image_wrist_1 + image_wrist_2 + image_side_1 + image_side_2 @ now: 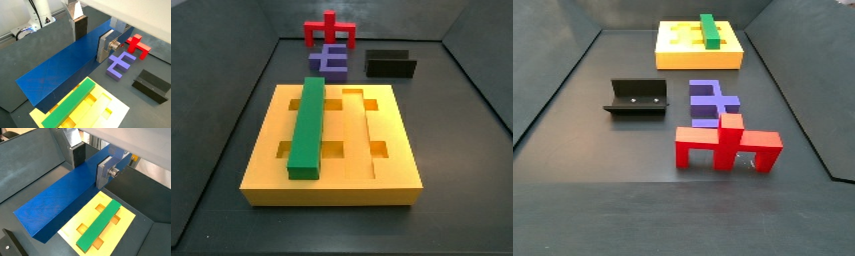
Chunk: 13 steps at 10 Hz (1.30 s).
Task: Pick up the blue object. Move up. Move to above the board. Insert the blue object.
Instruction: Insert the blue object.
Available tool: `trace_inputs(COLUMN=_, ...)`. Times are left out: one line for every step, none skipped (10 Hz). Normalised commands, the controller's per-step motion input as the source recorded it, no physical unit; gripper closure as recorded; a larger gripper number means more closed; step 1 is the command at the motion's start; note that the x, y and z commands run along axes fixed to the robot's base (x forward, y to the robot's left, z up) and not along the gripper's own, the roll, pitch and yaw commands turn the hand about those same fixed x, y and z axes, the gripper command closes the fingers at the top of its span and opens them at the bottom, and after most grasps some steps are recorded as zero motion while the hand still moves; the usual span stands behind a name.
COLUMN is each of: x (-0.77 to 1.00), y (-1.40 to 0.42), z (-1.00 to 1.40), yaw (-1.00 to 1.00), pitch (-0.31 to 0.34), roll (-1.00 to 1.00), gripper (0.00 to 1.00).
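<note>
Wrist views: claw [93, 36] clamping matte blue bar [67, 67]

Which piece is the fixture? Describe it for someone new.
Start at the yellow board, the biggest thing; three pieces lie on the floor beyond one short end. The fixture sits beside the purple block, near the red block: it is the only black one, an L-shaped bracket. The gripper is above, fingers shut on the blue bar.
</note>
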Motion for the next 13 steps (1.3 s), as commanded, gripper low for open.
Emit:
trace_inputs(x=0.19, y=0.0, z=0.0, yaw=0.0, pitch=0.017, roll=-0.01, gripper=1.0)
trace_inputs(x=0.84, y=-0.09, z=-0.51, yaw=-0.06, pitch=0.171, roll=0.0, gripper=1.0)
trace_inputs(x=0.9, y=-0.23, z=-0.65, yaw=-0.03, pitch=0.13, roll=0.03, gripper=1.0)
trace_inputs(x=0.89, y=-0.3, z=-0.77, yaw=0.0, pitch=0.119, roll=0.11, gripper=1.0)
trace_inputs(x=0.77, y=-0.33, z=-0.89, yaw=0.0, pitch=0.05, roll=0.14, gripper=1.0)
trace_inputs(x=0.73, y=-0.36, z=-0.87, yaw=0.0, pitch=0.0, roll=0.19, gripper=1.0)
trace_inputs(x=0.65, y=-0.27, z=-0.79, yaw=0.0, pitch=0.0, roll=0.24, gripper=1.0)
trace_inputs(x=0.46, y=-0.13, z=-0.78, yaw=0.0, pitch=0.0, roll=0.24, gripper=1.0)
trace_inputs(x=0.35, y=-0.07, z=-0.82, yaw=0.0, pitch=-0.084, roll=0.17, gripper=1.0)
trace_inputs(x=0.22, y=0.0, z=-0.85, yaw=0.02, pitch=-0.177, roll=0.01, gripper=1.0)
trace_inputs(x=0.04, y=0.0, z=-0.74, yaw=0.08, pitch=-0.244, roll=-0.04, gripper=1.0)
trace_inputs(x=0.01, y=0.0, z=-0.71, yaw=0.08, pitch=-0.261, roll=-0.05, gripper=1.0)
trace_inputs(x=0.0, y=0.0, z=-0.69, yaw=0.08, pitch=-0.274, roll=-0.04, gripper=1.0)
